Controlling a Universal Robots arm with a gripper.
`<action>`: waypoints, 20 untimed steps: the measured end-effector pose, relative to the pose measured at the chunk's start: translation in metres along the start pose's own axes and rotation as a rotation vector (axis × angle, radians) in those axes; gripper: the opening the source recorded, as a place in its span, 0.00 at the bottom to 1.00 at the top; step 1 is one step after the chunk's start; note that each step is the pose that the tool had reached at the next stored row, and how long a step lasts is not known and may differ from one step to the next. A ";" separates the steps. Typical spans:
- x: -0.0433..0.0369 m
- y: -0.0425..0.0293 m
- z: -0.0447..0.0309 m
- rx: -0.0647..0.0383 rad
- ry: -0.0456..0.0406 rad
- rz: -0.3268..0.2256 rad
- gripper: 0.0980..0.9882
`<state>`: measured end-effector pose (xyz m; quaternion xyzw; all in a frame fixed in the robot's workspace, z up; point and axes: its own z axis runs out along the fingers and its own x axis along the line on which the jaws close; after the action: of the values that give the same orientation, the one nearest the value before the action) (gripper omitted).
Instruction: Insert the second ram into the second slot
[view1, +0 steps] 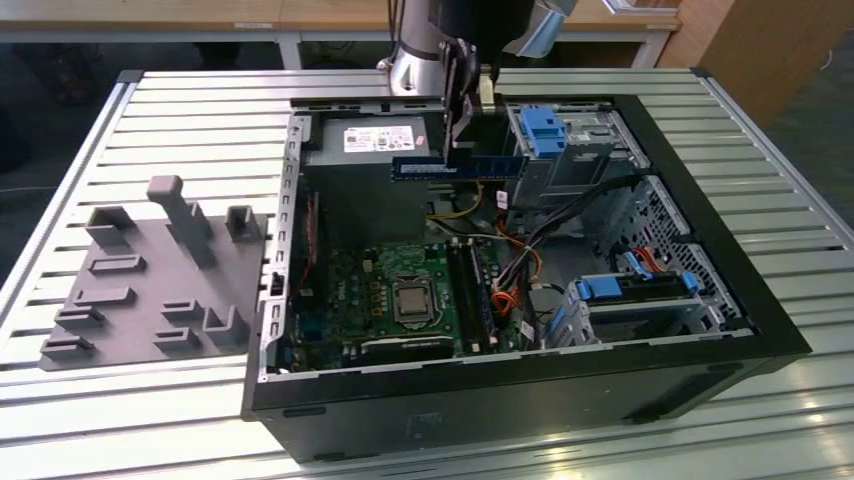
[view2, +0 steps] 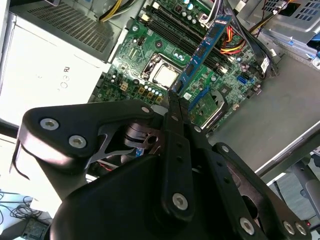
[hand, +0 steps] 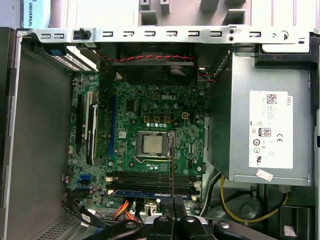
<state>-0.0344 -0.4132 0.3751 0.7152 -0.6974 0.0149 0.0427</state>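
Above the open black computer case (view1: 534, 372), well clear of the green motherboard (view1: 360, 290), the black-fingered tool (view1: 461, 148) is clamped on the thin blue circuit-board ram stick (view1: 451, 168), which, by my judgement, must hang parallel over the long dark memory slots (view1: 467, 295) and be pressed down evenly.

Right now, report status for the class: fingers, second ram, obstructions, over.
Fingers shut on second ram. Ram held above open case, not seated. No blockage seen over memory slots; cables close beside.
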 end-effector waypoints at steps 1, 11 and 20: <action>0.0000 0.0000 0.0000 0.000 0.0003 0.000 0.02; 0.0000 0.0014 0.0000 0.015 0.0025 0.001 0.02; 0.0004 0.0033 0.0002 0.044 0.0033 0.003 0.02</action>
<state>-0.0377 -0.4137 0.3750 0.7151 -0.6978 0.0314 0.0282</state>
